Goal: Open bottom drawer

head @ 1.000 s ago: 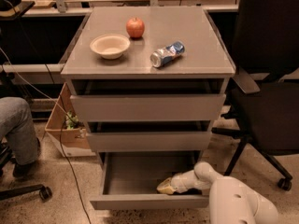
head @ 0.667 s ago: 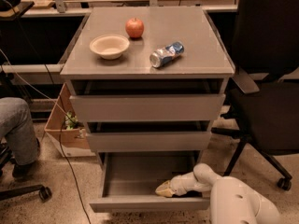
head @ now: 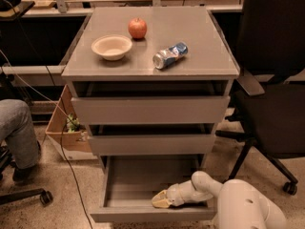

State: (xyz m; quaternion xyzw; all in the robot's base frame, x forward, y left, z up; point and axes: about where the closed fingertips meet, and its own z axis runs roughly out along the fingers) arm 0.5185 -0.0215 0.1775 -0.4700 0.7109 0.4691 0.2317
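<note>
The grey cabinet has three handleless drawers. The bottom drawer (head: 143, 185) is pulled out, showing its shallow grey tray and its slim front panel (head: 152, 215) at the image bottom. My white arm reaches in from the lower right. My gripper (head: 161, 200) has cream-coloured fingers and lies inside the tray just behind the front panel, right of its middle, pointing left. The mid drawer (head: 151, 144) and the top drawer (head: 150, 109) stand slightly out from the cabinet.
On the cabinet top (head: 205, 56) are a red apple (head: 137, 28), a cream bowl (head: 111, 47) and a can lying on its side (head: 169, 55). A black office chair (head: 271, 94) stands at the right. A seated person's leg (head: 19, 132) and a cardboard box (head: 69, 128) are at the left.
My gripper has shifted slightly inside the tray near the front panel. The bottom drawer is pulled out a bit further than before.
</note>
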